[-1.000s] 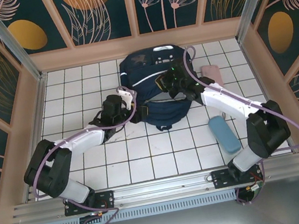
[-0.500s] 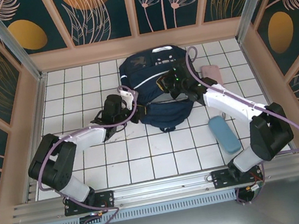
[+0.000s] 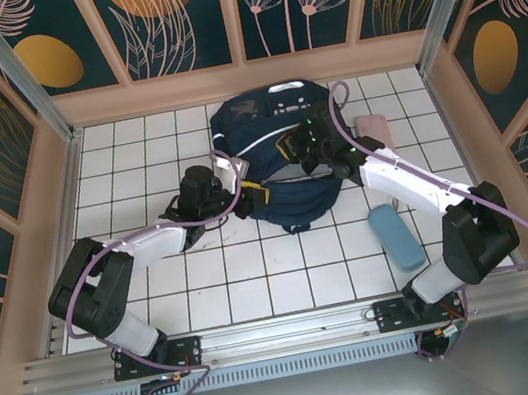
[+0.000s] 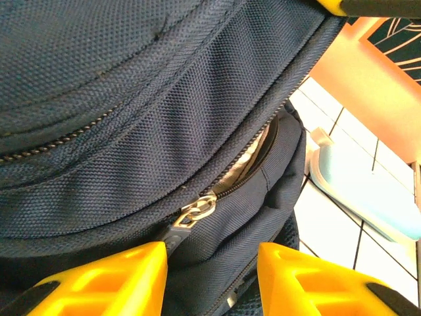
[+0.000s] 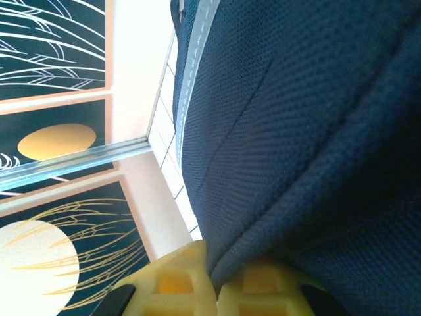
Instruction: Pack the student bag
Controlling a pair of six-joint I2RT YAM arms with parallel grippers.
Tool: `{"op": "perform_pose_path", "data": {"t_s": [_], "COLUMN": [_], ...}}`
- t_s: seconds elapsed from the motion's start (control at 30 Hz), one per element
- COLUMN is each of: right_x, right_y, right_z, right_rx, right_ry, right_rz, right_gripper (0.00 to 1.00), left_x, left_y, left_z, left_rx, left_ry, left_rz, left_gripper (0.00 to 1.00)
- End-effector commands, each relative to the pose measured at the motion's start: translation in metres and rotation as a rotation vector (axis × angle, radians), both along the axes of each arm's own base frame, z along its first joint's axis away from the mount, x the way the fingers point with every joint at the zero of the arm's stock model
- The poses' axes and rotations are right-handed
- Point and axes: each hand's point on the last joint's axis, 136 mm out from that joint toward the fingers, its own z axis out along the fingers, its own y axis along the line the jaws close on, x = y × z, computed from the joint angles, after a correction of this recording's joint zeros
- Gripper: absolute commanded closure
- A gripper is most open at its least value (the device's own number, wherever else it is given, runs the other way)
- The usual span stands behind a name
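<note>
The student bag [image 3: 275, 170], a large navy fabric backpack with white stripes, lies slumped at the far middle of the white tiled counter [image 3: 128, 170]. It looks soft and floppy, so it is best held by a seam or its metal zipper pull [image 4: 196, 214]. The left tool [image 4: 212, 263] stands apart just by that pull. The right tool [image 5: 214, 280] is closed, seemingly pinching a fabric fold.

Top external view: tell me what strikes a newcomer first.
The large dark navy fabric backpack lies at the far middle of the tiled table. The right arm's yellow fingers pinch its fabric, the left arm's yellow fingers stand apart by its zip. A light blue oblong case lies right of it.
</note>
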Motion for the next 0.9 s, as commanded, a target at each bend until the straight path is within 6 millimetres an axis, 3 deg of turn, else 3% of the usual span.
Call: {"op": "perform_pose_path", "data": {"t_s": [0.0, 0.17, 0.3, 0.43, 0.67, 0.87], "right_x": [0.0, 0.0, 0.001, 0.002, 0.002, 0.002], "right_y": [0.007, 0.004, 0.0, 0.0, 0.001, 0.001], "right_z": [0.07, 0.066, 0.064, 0.061, 0.062, 0.062], "right_rx": [0.143, 0.142, 0.139, 0.142, 0.147, 0.144], "right_ry": [-0.183, -0.17, -0.166, -0.161, -0.161, -0.161], "right_rz": [0.05, 0.039, 0.03, 0.029, 0.032, 0.03], "right_gripper": [1.0, 1.0, 1.0, 1.0, 1.0, 1.0], "left_x": [-0.007, 0.018, 0.024, 0.022, 0.015, 0.018], "left_y": [-0.01, 0.004, 0.019, 0.021, -0.001, -0.01], "left_z": [0.019, 0.004, -0.001, -0.003, -0.004, 0.0], "left_rx": [-0.072, 0.018, 0.065, 0.072, 0.047, 0.029], "left_ry": [-0.039, -0.016, -0.008, 0.009, 0.031, 0.026], "left_rz": [-0.059, 0.1, 0.199, 0.202, 0.062, 0.027], "left_gripper": [0.6, 0.7, 0.53, 0.46, 0.45, 0.53]}}
